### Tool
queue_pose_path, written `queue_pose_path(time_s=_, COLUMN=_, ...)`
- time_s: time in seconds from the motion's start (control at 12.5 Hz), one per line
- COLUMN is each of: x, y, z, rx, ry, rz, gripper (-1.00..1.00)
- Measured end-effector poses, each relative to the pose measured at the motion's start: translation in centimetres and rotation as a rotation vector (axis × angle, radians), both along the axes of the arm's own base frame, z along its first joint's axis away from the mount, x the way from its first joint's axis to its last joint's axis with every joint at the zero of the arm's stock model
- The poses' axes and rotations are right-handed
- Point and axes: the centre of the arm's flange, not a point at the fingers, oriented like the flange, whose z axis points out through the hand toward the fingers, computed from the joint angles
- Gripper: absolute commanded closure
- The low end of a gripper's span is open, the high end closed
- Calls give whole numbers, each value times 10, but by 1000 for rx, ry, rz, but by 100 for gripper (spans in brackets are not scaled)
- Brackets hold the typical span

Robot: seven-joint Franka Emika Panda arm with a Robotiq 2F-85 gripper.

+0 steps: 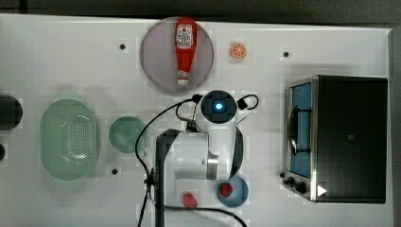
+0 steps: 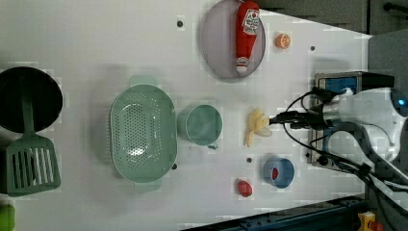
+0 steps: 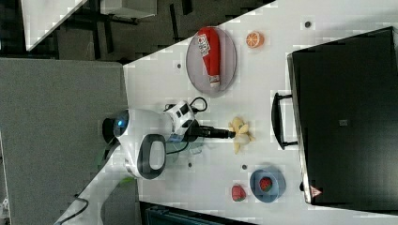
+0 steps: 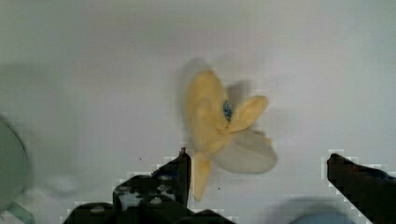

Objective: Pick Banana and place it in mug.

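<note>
The banana [image 2: 257, 127] is pale yellow with its peel flaps spread, and it lies on the white table to the right of the mug in the left view. It also shows in the right view as the banana [image 3: 241, 131]. The teal-green mug [image 2: 202, 125] stands upright beside the green basket, also seen as the mug [image 1: 126, 134]. My gripper [image 4: 259, 156] hangs open well above the banana [image 4: 219, 121]. One dark finger [image 4: 175, 179] is next to the tip of a peel flap and the other finger [image 4: 359, 179] stands well off to the side. Nothing is held. In the top view the arm [image 1: 217, 123] covers the banana.
A ketchup bottle [image 1: 185, 49] lies on a grey plate [image 1: 156, 66], with an orange slice [image 1: 238, 50] near it. A perforated green basket [image 1: 69, 138] sits beside the mug. A blue bowl [image 1: 239, 194], a strawberry [image 1: 189, 200] and a black oven [image 1: 350, 137] are nearby.
</note>
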Motion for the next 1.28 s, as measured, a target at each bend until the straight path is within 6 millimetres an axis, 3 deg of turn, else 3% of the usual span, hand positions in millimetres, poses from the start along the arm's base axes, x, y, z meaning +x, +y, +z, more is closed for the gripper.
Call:
queue_pose_path(time_s=0.4, x=4, y=7, z=-74, rx=4, ry=-14, rz=81, gripper=-100)
queue_pose_path(time_s=0.56, x=-5, y=8, z=-101, rx=7, ry=21, rz=87, gripper=-100)
queue_pose_path(time_s=0.64, x=-11, y=9, z=-108, rx=14, ry=40, rz=81, gripper=-79)
queue_pose_path(time_s=0.8, x=-15, y=11, z=-105, rx=21, ry=38, rz=79, gripper=-18)
queue_pose_path(time_s=0.96, x=-13, y=3, z=-96, rx=10, ry=20, rz=75, gripper=30)
queue_pose_path(time_s=1.12, x=-3, y=-8, z=-84, rx=2, ry=-19, rz=60, gripper=30)
queue_pose_path(time_s=1.28, x=5, y=-4, z=-73, rx=2, ry=-48, rz=71, gripper=30)
